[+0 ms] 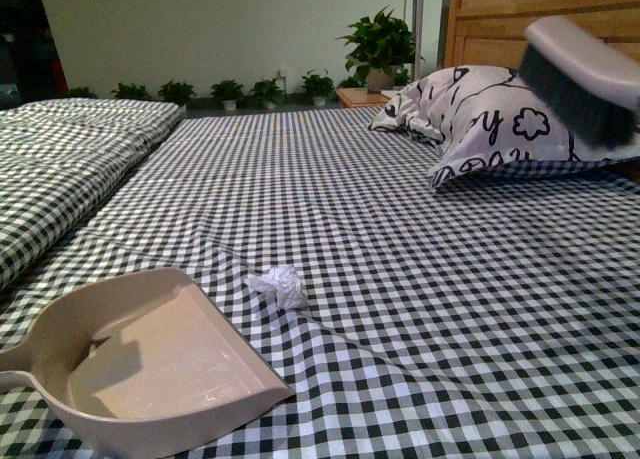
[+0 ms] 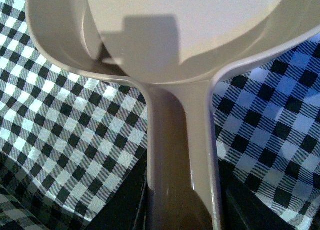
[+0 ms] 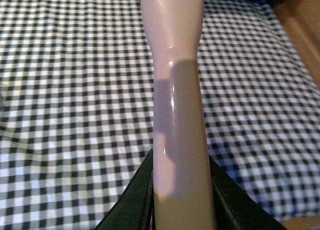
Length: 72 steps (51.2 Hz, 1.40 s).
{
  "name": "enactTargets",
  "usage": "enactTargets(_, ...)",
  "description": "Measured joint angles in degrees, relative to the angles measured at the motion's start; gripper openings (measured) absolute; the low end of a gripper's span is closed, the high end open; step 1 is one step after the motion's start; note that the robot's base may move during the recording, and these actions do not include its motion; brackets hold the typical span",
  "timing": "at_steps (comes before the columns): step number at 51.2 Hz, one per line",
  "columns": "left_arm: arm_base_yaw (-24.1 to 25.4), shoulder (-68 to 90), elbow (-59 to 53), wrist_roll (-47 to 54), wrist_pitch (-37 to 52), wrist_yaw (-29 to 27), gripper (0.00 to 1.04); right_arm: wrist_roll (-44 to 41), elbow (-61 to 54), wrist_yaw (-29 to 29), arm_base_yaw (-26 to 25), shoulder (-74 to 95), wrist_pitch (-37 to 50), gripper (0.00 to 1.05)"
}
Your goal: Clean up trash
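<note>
On your left, the dustpan (image 1: 150, 364) is smooth beige plastic: a shallow scoop with a rounded back wall and a flat lip lying on the checked sheet (image 1: 400, 279). In the left wrist view, your left gripper (image 2: 182, 217) has its dark fingers (image 2: 125, 210) pressed to either side of the pan's glossy, channelled handle, holding it. Just beyond the pan's lip, near it but not touching, sits the trash (image 1: 279, 285). It is a small white ball of crumpled paper, all sharp creases and folds, resting on the black-and-white gingham where the cloth ripples. Further right, a soft printed pillow (image 1: 480, 119) lies in front of a wooden headboard (image 1: 510, 19). At upper right the brush (image 1: 578, 77) hangs in the air, a pale body above dense dark bristles, well apart from the paper. Your right gripper (image 3: 182, 202) clamps the brush's smooth, tapering handle between two black fingers (image 3: 132, 200).
</note>
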Motion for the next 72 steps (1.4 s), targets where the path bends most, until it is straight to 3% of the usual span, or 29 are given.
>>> enactTargets(14,0.00,0.00,0.00,0.04,0.00,0.00,0.28,-3.80,8.04,-5.86,2.34,18.95,5.84,0.21)
enactTargets(30,0.00,0.00,0.00,0.09,0.02,0.00,0.28,-7.48,15.96,-4.81,6.64,35.23,7.96,0.21)
enactTargets(48,0.00,0.00,0.00,0.09,0.00,0.00,0.28,-7.21,18.56,-4.15,9.27,39.50,8.37,0.21)
enactTargets(72,0.00,0.00,0.00,0.11,0.00,0.00,0.28,-6.69,13.84,-5.29,12.20,39.89,10.36,0.21)
